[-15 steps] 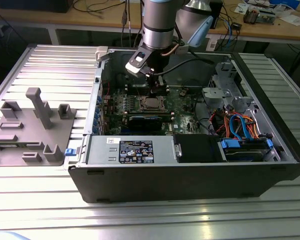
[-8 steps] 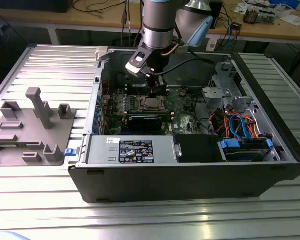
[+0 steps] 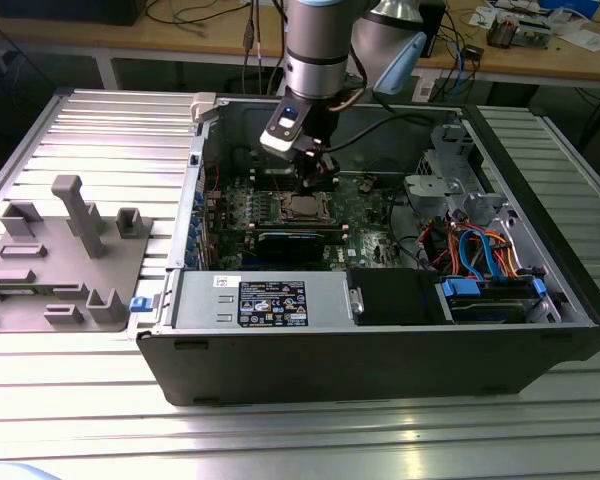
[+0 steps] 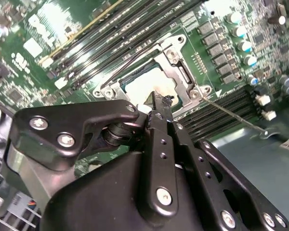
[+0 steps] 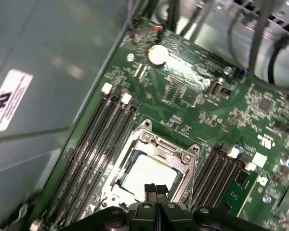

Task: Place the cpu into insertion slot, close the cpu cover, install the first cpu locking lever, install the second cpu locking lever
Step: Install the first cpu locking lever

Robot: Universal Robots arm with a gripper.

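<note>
The gripper [image 5: 156, 190] is pinched closed and empty, right over the cpu cover [image 5: 187, 158]. The cpu [image 5: 145, 171] lies beneath that frame.

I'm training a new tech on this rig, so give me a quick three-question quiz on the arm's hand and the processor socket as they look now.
1. True or false: the thin square silver metal frame plate lies flat around the small silver-grey square chip.
2. Pick one. The black hand above the chip is: A wide open; B shut; C clamped on a blue cable.
3. Fill in: the grey plastic fixture block sits on the exterior view's ___ of the dark open computer case.

Key: 1 true; 2 B; 3 left.
</note>
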